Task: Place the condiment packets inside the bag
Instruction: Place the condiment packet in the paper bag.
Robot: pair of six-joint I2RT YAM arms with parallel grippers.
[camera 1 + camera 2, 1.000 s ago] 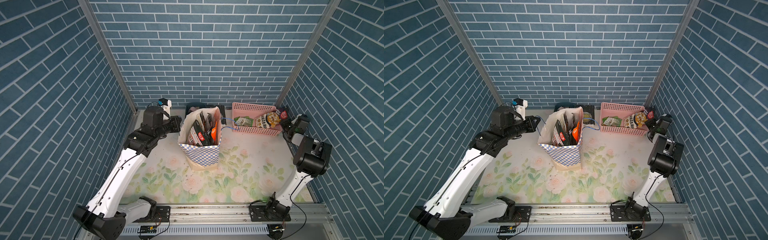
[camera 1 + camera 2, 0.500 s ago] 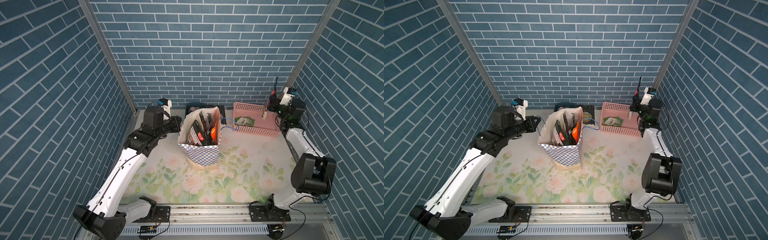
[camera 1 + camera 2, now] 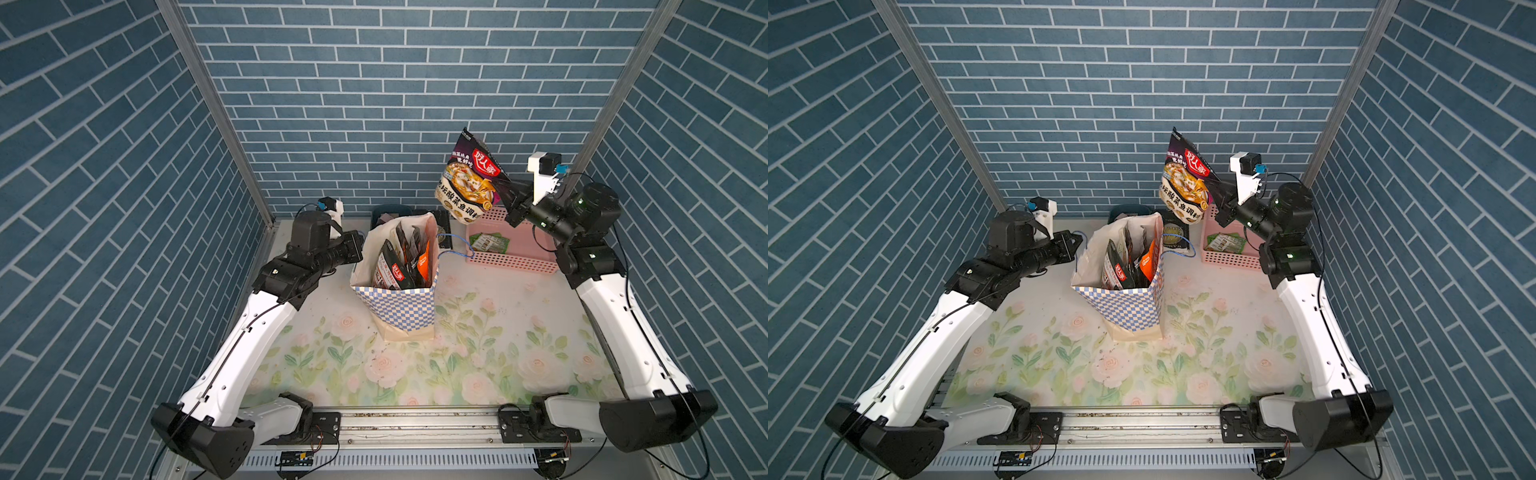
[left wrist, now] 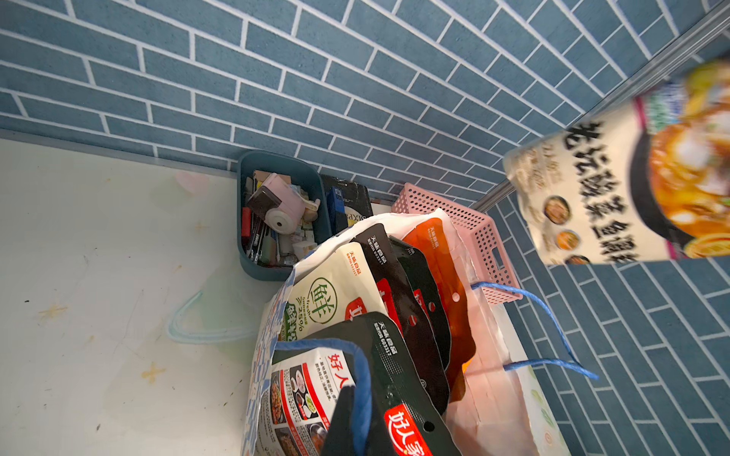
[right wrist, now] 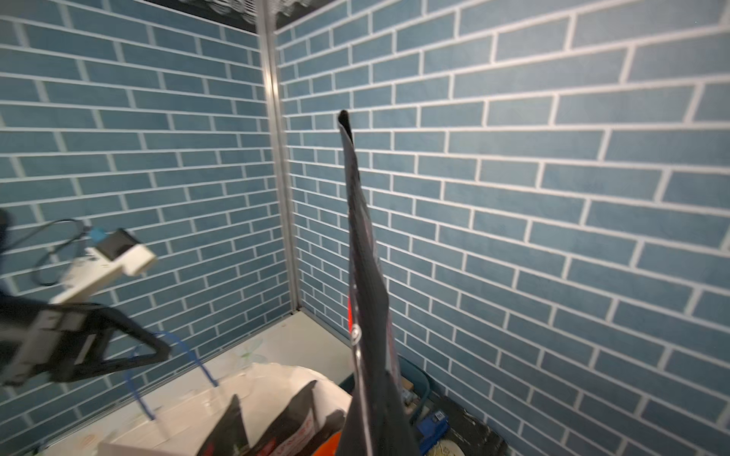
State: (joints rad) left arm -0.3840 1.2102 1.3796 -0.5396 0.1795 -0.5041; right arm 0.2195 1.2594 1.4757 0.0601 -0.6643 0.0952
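One packet (image 3: 469, 183) hangs roughly upright, pinched at its edge by the right gripper (image 3: 513, 201) above the basket (image 3: 515, 262); the bag (image 3: 399, 307) stands lower, toward the left gripper (image 3: 359, 249), which pinches its cord.

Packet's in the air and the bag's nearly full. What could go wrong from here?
1. The right gripper pinches the purple-and-cream packet by one edge only; it could swing or slip.
2. The bag is crowded with upright packets; the new one may snag on them or the rim.
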